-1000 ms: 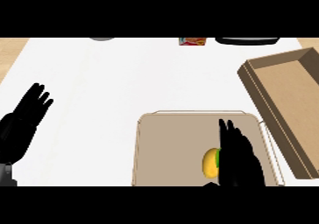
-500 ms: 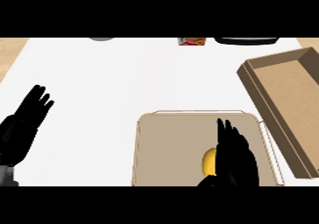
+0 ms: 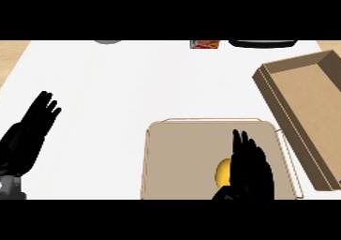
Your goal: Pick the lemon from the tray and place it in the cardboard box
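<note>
Your right hand [image 3: 248, 164] has slid left and closer over the lemon [image 3: 222, 172] on the tray [image 3: 180, 159], fingers straight and not yet closed, so the grasp is only now being set up. Your left hand [image 3: 28, 136] rests open at the left edge. The cardboard box [image 3: 308, 110] waits just right of the tray.

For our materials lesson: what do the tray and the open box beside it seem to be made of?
Tray: probably plastic or fibreboard, a flat matte beige surface with a thin raised rim and rounded corners. Cardboard box: looks like cardboard, matte brown with thin straight walls and a lighter inside.
</note>
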